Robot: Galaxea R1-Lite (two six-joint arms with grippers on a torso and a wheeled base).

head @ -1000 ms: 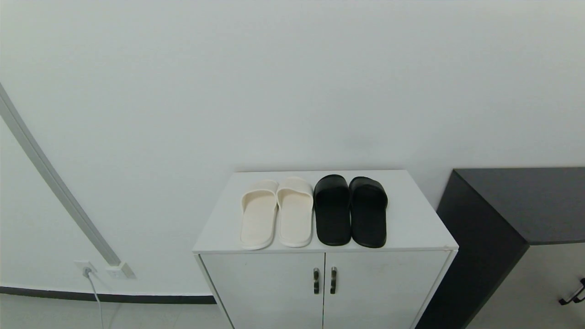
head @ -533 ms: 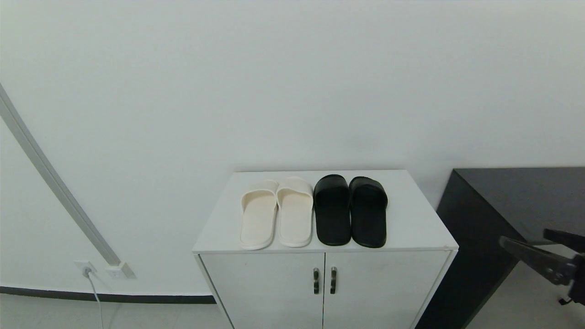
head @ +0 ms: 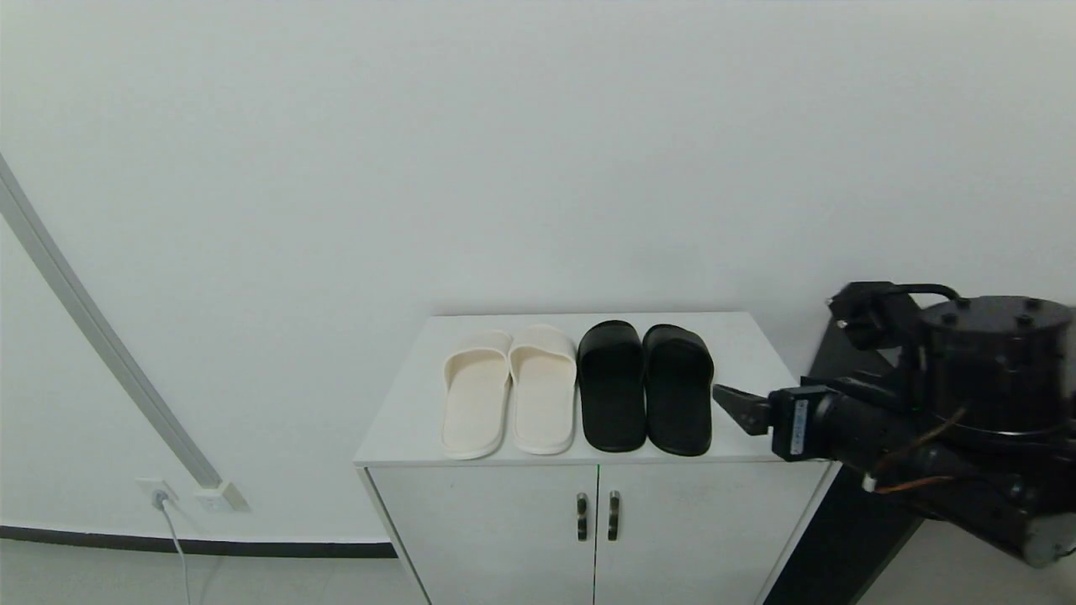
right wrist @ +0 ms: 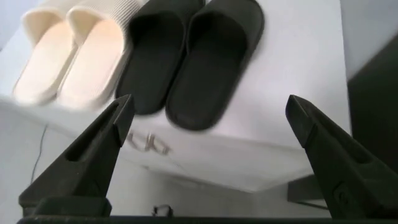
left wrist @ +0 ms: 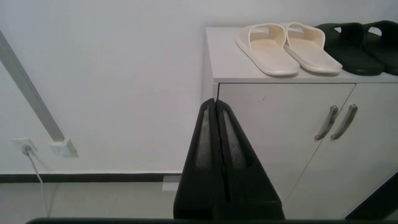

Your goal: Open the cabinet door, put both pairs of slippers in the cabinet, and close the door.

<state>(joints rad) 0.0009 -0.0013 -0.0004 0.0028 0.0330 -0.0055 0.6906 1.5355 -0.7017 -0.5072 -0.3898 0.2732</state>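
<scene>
On top of the cabinet [head: 395, 428] lie both pairs of slippers, heels toward its front edge. The white pair [head: 508, 391] is on the left and the black pair [head: 646, 388] on the right, with the two inner slippers touching or nearly so. Below them both doors [head: 487, 538] are shut, and their two handles [head: 582, 515] stand upright side by side at the middle seam.

The right hand [right wrist: 205, 104] is spread wide and holds nothing. It is near the right side of the cabinet top. From its wrist, the black pair lies farther off between its two fingers. In the head view one fingertip shows just beside the outer black slipper, with a small gap between them. The left hand [left wrist: 215, 109] is low, off the cabinet's left front corner, its fingers pressed flat together with nothing between them.

A plain white wall [head: 538, 168] stands behind the cabinet, and a dark unit [head: 841, 538] just beside it on the right. Low on the wall to the left, a cable [head: 178, 546] hangs from a socket [head: 156, 496], and a grey strip [head: 92, 328] slants down toward it.
</scene>
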